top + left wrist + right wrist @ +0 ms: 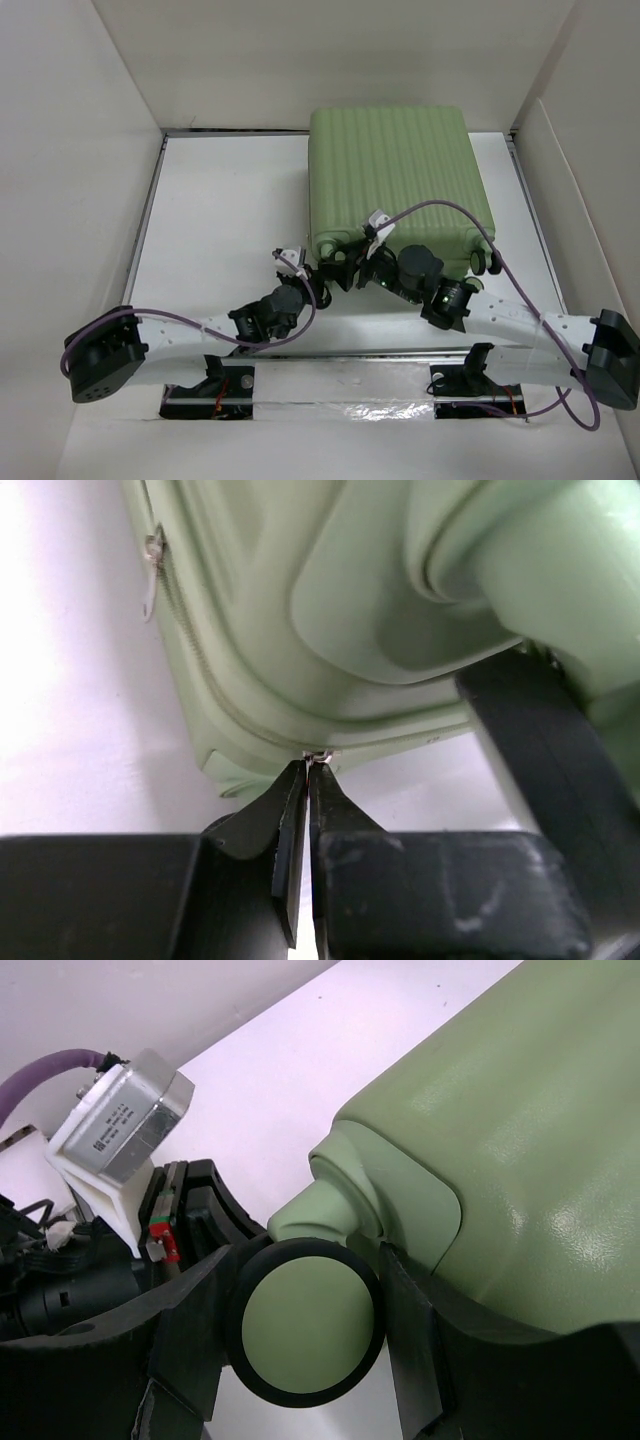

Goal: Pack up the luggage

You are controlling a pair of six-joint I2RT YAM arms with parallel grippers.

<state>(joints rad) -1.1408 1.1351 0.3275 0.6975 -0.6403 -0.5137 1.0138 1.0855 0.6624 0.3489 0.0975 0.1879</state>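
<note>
While luggage lies shut — left end effector (closed) pinches zipper pull.

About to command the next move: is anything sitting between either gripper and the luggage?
Nothing visible. The left gripper has its fingers pinched on the zipper pull at the luggage corner, and the right gripper straddles a wheel.

Left gripper pinched closed; right gripper clamped

Two white perforated arms with black joints, purple cables, and black-fingered hands.
</note>
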